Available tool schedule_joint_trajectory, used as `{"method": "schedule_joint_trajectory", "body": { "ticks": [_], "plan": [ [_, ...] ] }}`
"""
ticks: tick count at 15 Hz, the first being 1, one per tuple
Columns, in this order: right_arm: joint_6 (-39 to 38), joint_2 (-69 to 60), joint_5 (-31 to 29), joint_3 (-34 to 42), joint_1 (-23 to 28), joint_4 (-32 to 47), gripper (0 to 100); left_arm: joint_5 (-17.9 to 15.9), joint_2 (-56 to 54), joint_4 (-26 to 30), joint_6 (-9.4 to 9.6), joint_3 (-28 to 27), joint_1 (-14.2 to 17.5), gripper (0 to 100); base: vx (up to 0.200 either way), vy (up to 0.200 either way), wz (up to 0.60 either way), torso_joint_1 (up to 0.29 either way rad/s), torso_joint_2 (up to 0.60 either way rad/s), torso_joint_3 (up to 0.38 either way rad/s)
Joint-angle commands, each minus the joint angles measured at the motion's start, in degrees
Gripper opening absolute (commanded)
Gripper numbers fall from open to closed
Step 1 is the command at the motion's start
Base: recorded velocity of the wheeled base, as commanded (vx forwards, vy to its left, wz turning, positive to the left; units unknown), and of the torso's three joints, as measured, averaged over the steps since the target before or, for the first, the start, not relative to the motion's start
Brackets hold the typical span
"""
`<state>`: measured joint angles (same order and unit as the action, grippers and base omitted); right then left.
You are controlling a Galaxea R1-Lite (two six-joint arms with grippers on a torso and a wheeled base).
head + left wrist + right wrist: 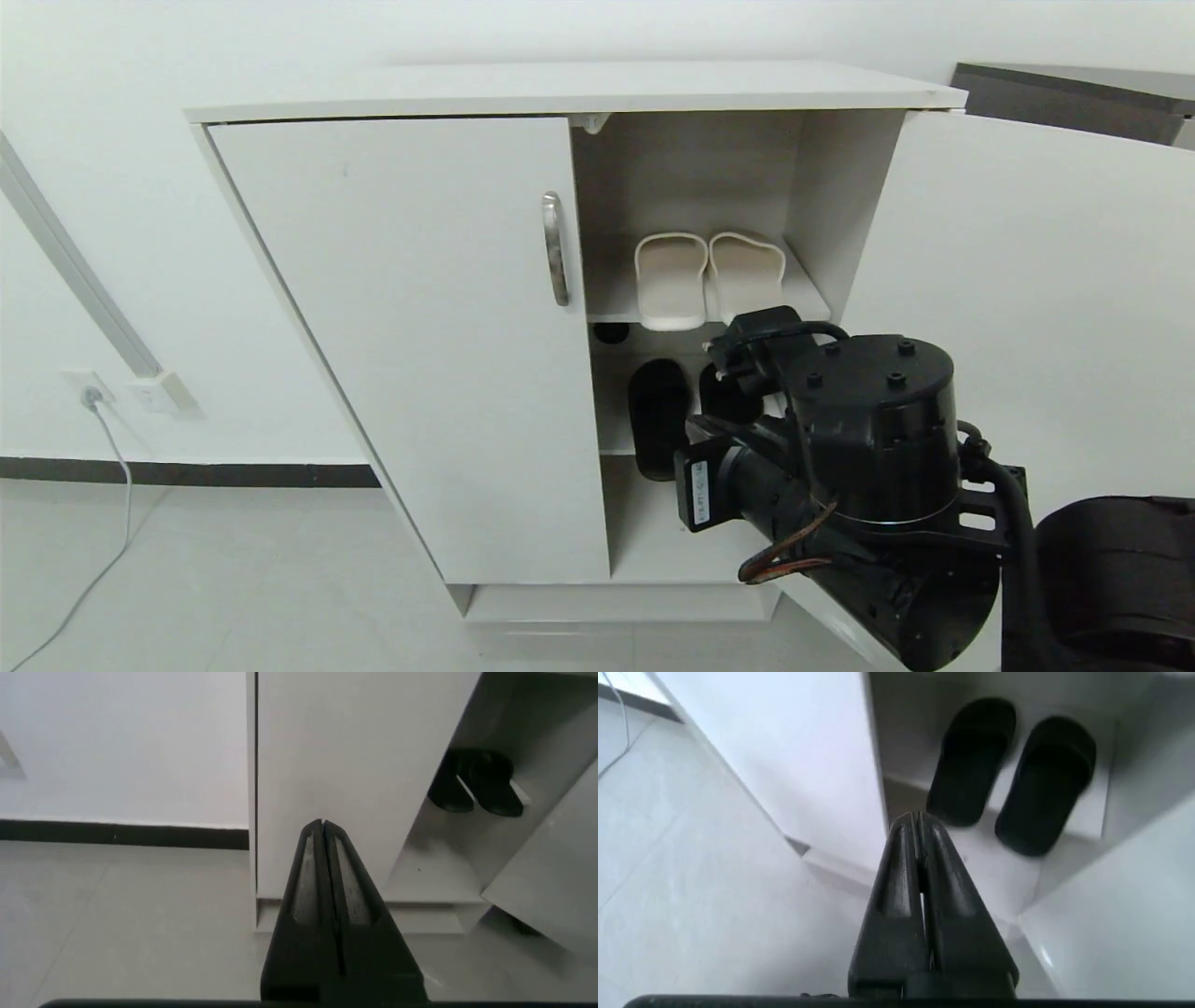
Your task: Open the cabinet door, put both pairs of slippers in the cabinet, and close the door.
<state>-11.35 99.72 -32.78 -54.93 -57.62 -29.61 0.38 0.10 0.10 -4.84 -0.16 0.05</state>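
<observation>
Both pairs shelved: white slippers [709, 278] upper, black slippers [1008, 765] lower. Right gripper [920, 826] & left gripper [322, 831] clenched, empty. Suggest: push open door [1027, 308] on outer face, slow arc.

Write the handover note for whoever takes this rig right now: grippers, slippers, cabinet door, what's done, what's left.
Left gripper: shut, empty, out in front of the cabinet.
Right gripper: shut, empty, at the open side of the cabinet, near the black slippers but not touching them.
White slippers: side by side on the upper shelf.
Black slippers: side by side on the shelf below.
Right door: swung open. Left door: shut.
Done: door opened, both pairs inside.
Left: close the right door.
</observation>
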Motion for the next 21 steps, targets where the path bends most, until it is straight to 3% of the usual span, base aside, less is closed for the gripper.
{"method": "schedule_joint_trajectory", "body": {
  "ticks": [1, 7, 21],
  "plan": [
    [0.0, 0.2, 0.0, 0.0, 0.0, 0.0, 0, 0.1, 0.0, 0.0, -0.08, 0.0, 0.0, 0, -0.2, 0.0, 0.0, -0.002, 0.01, -0.002],
    [-0.1, 1.8, 0.1, 0.7, 0.7, -0.4, 0, 0.1, 0.0, 0.0, -0.17, 0.0, 0.0, 0, -0.2, 0.0, 0.0, 0.002, 0.0, 0.004],
    [0.7, 6.7, 0.6, 2.5, 3.3, -3.7, 0, 0.1, 0.0, 0.0, -0.17, 0.0, 0.0, 0, 0.0, 0.0, 0.0, 0.0, 0.0, 0.0]
  ]
}}
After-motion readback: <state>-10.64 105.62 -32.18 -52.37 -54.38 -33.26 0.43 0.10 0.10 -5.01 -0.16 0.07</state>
